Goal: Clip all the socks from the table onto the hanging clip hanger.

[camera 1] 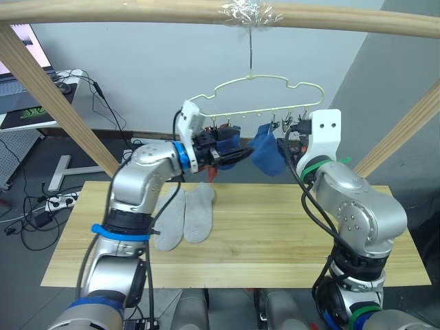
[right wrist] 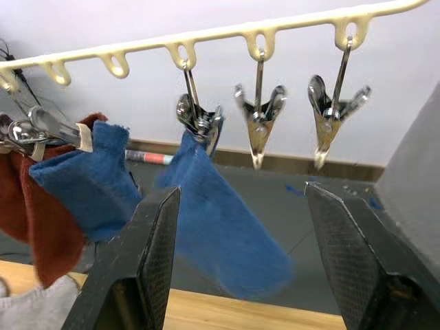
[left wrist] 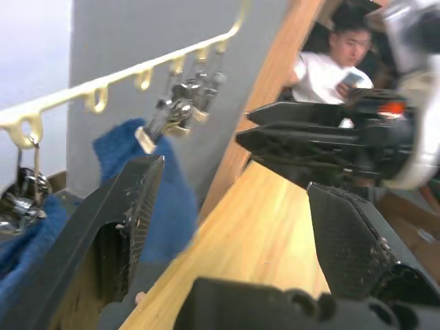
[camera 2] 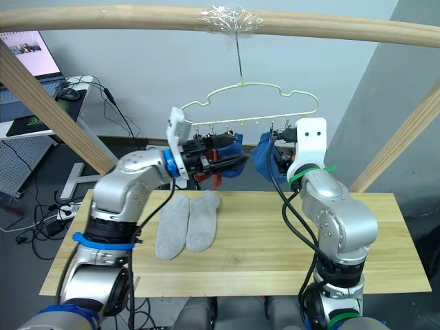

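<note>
Two grey socks (camera 1: 185, 216) lay side by side on table (camera 1: 275, 240), long axes 12-to-6, at 6 o'clock below left gripper (camera 1: 237, 155); left nearer. Both grippers released, right gripper (right wrist: 237, 196) by hanger (camera 1: 268, 93).

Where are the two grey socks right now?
The two grey socks lie side by side on the table, toward the robot's left, below the left gripper.

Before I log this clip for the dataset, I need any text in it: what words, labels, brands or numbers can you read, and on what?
No text can be read.
Laptop screen behind the table: shows an image, any writing too small to read.
Dark mat on the side desk: green marks, too blurred to read.
Socks, clip hanger, both end effectors: no lettering visible.
</note>
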Controlling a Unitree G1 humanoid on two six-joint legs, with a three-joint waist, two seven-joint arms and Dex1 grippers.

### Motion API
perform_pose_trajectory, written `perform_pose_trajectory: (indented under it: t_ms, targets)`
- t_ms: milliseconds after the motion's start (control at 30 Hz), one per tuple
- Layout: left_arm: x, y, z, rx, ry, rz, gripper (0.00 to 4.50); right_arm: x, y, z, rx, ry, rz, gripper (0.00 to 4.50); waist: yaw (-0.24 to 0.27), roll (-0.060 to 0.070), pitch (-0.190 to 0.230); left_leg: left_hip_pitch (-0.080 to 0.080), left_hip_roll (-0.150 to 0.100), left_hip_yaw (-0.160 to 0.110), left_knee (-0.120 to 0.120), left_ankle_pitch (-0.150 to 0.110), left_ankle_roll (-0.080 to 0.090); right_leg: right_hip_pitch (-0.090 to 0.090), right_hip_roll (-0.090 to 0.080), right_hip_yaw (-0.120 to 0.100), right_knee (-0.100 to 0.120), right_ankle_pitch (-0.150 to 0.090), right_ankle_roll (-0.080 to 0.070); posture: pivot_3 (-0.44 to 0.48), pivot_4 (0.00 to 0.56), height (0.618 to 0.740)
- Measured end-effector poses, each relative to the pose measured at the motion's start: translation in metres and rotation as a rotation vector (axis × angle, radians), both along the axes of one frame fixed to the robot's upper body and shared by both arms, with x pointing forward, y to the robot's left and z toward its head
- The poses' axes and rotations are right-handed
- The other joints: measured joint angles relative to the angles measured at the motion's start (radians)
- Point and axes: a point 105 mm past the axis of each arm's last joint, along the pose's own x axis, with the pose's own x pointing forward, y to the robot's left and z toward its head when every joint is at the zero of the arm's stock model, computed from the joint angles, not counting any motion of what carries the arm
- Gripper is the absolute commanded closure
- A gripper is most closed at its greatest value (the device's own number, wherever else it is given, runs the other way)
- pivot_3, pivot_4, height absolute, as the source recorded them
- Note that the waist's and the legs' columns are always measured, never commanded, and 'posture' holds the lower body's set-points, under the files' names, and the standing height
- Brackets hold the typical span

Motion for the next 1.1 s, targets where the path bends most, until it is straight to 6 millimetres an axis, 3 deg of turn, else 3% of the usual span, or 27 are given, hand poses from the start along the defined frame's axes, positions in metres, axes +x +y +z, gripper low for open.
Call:
perform_pose_trajectory:
  t_ms: [100,300,333,433,700,1100]
  targets:
    - [-0.003,0.010,0.007,0.008,0.008,-0.014,0.71,0.001,-0.001,0.003,0.006,-0.032,-0.019,1.53,0.000,0.000,0.000,0.000,0.000,0.000,0.000,0.000,0.000,0.000,0.000,0.000,0.000,0.000,0.000,0.049,0.165,0.740]
    - [-0.015,0.017,0.042,-0.006,0.032,-0.104,0.71,0.004,0.006,0.006,0.055,-0.059,-0.024,1.53,0.000,0.000,0.000,0.000,0.000,0.000,0.000,0.000,0.000,0.000,0.000,0.000,0.000,0.000,0.000,0.065,0.162,0.740]
    - [-0.017,0.017,0.044,-0.012,0.041,-0.116,0.69,0.004,0.007,0.005,0.059,-0.057,-0.022,1.70,0.000,0.000,0.000,0.000,0.000,0.000,0.000,0.000,0.000,0.000,0.000,0.000,0.000,0.000,0.000,0.065,0.162,0.740]
    - [-0.019,0.015,0.046,-0.022,0.061,-0.133,0.68,0.006,0.011,0.004,0.075,-0.054,-0.016,2.34,0.001,0.000,0.000,0.000,0.000,0.000,0.000,0.000,0.000,0.000,0.000,0.000,0.000,0.000,0.000,0.070,0.164,0.740]
    - [-0.019,0.016,0.047,-0.014,0.043,-0.110,0.68,0.012,0.012,-0.004,0.082,-0.024,-0.016,2.34,0.001,0.000,0.000,0.000,0.000,0.000,0.000,0.000,0.000,0.000,0.000,0.000,0.001,0.000,0.000,0.090,0.159,0.740]
    - [-0.017,0.018,0.045,-0.005,0.030,-0.077,0.68,0.041,0.002,-0.009,0.072,-0.017,-0.036,2.34,0.009,0.000,0.000,0.000,0.000,0.000,0.000,0.000,0.000,0.000,0.000,0.000,0.001,0.000,0.000,0.125,0.152,0.740]
